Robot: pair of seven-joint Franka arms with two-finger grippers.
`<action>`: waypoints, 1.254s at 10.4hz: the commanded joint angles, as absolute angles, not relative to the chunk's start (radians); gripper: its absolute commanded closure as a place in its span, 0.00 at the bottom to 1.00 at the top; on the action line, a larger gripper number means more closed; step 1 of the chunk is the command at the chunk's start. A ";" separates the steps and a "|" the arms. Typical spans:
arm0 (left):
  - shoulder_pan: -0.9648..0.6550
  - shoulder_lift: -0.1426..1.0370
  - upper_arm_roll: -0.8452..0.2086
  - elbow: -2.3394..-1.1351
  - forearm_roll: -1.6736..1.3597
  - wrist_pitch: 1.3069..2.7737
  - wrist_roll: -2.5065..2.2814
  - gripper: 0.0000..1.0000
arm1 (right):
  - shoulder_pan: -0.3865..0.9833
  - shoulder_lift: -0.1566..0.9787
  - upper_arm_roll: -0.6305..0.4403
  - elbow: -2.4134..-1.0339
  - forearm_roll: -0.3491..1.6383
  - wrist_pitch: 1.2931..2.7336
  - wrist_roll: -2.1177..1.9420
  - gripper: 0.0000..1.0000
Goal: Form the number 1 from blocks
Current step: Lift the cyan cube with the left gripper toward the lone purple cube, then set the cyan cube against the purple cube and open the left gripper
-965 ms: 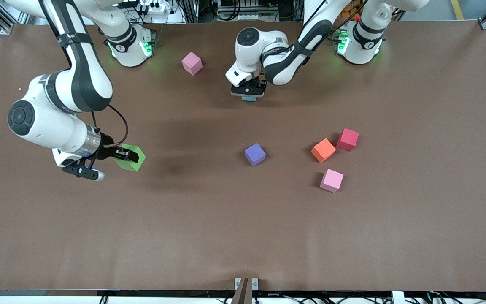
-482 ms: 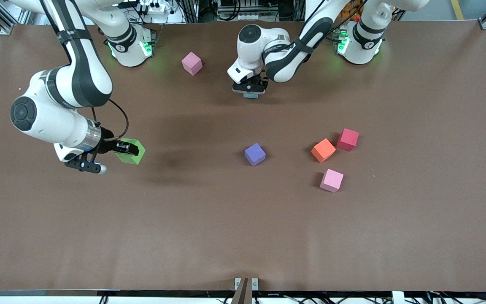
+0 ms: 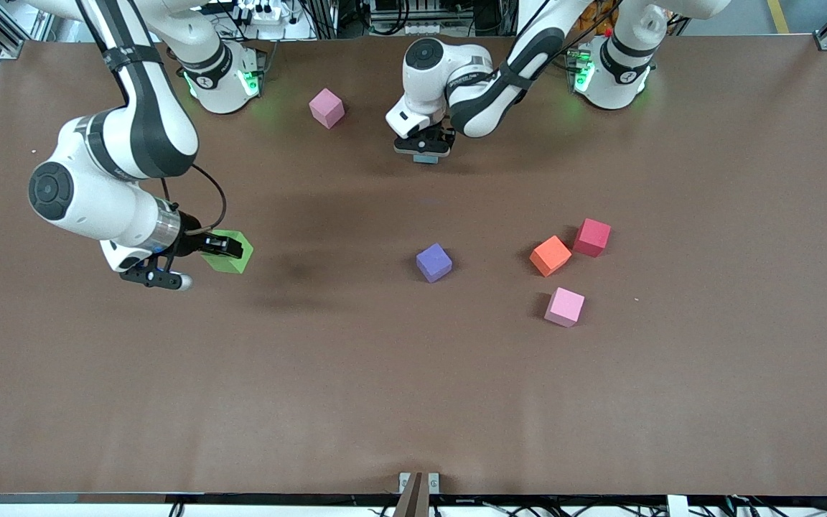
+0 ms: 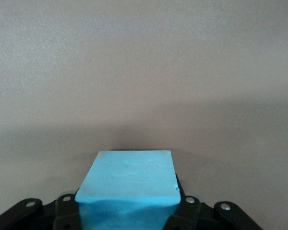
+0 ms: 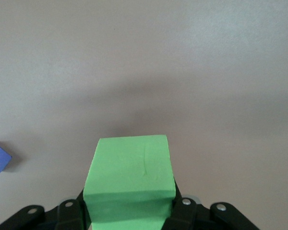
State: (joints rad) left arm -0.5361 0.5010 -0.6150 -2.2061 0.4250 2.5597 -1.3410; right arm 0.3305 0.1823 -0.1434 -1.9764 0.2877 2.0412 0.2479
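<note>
No legible labels or writing. Your right gripper [image 3: 230,249] is clamped on the green block [image 3: 227,253], over bare table toward the right arm's end. Your left gripper [image 3: 424,152] grips the light blue block [image 4: 127,184]; front cam shows only a sliver, wrist cam shows it fully. Purple block [image 3: 433,262] sits mid-table.

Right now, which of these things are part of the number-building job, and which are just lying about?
Part of the job:
green block, in the right gripper
light blue block, in the left gripper
purple block
orange block
red block
two pink blocks

Lying about:
none of the blocks
</note>
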 commanded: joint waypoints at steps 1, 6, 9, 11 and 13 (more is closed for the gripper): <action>-0.520 0.503 -0.637 -2.221 0.393 2.579 -1.351 1.00 | 0.351 0.147 -0.146 -2.008 0.290 2.030 0.242 0.46; -0.520 0.515 -0.650 -2.221 0.356 2.579 -1.353 1.00 | 0.357 0.147 -0.146 -2.008 0.291 2.028 0.242 0.46; -0.522 0.525 -0.661 -2.223 0.356 2.579 -1.380 1.00 | 0.359 0.147 -0.146 -2.006 0.291 2.022 0.242 0.46; -0.520 0.525 -0.672 -2.233 0.354 2.579 -1.384 1.00 | 0.359 0.147 -0.146 -2.006 0.291 2.022 0.242 0.46; -0.522 0.528 -0.676 -2.240 0.356 2.579 -1.405 1.00 | 0.368 0.149 -0.146 -2.006 0.293 2.022 0.244 0.46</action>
